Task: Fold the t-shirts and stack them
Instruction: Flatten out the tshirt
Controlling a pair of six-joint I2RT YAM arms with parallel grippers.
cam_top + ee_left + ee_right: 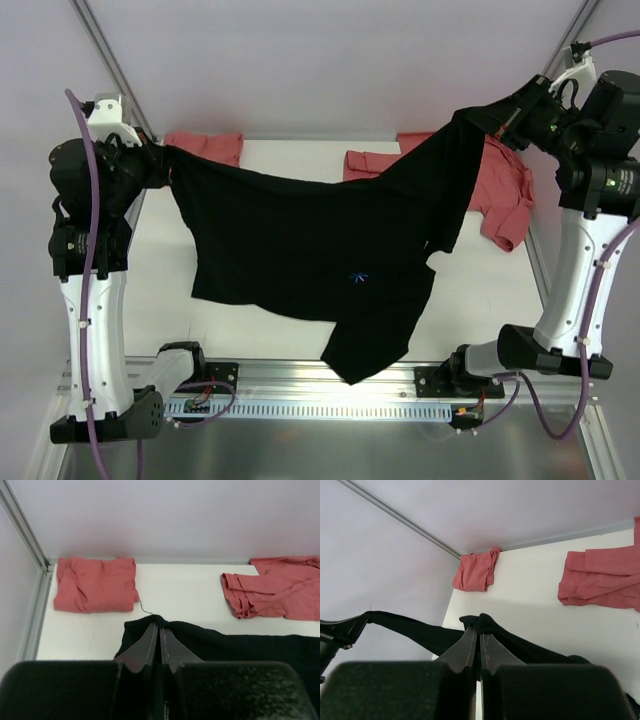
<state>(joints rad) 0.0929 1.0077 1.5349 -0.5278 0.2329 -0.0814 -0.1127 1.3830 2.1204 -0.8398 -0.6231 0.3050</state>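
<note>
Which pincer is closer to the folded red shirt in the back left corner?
Left. The left pincer, gripping the black shirt, hangs just beside the folded red shirt; the right pincer is far across at the opposite side.

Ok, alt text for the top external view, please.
The left gripper and right gripper hold a black t-shirt stretched between them over the white table. A folded salmon-red shirt lies back left, an unfolded salmon-red shirt back right.

Large t-shirt (300, 240): black, light-blue starburst mark (358, 277). Folded t-shirt (95, 584), rumpled t-shirt (280, 587): plain salmon-red. Desk (185, 590): white. Arm cables (84, 330): purple.
</note>
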